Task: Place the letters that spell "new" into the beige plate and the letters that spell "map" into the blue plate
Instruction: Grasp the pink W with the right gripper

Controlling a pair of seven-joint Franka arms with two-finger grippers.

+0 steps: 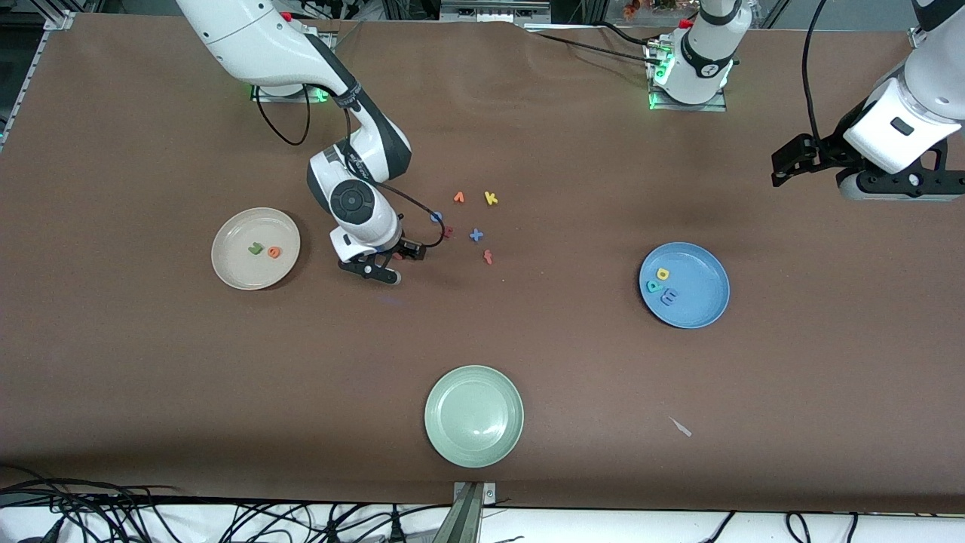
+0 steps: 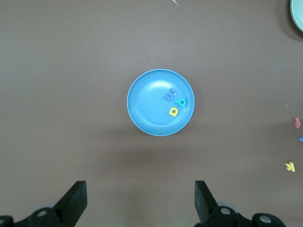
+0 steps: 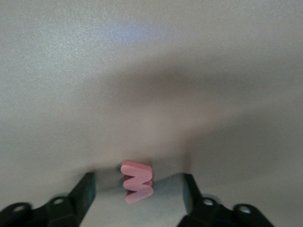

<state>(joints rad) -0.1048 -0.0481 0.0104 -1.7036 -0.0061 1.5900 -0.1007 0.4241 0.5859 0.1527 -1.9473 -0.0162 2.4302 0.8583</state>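
Pink w [image 3: 136, 176] on the brown surface [image 1: 151, 362] between the right hand's [image 3: 137, 189] open fingers, not yet held, n [image 1: 255, 248] and e [image 1: 274, 253] in the beige plate [image 1: 234, 271], m [image 1: 669, 297], a [image 1: 663, 274], p [image 1: 655, 286] in the blue plate [image 1: 705, 302], left hand [image 2: 139, 201] wide open, empty, waiting above it.

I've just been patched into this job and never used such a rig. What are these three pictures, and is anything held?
Two robot arms work at a brown table. The wide picture looks down from across it; the others come from wrist cameras. The right gripper is down at the table, fingers either side of the salmon w, not yet clamped. The left gripper waits open above the blue plate, holding nothing. The beige plate has two letters; the pale green plate and loose letters lie between.
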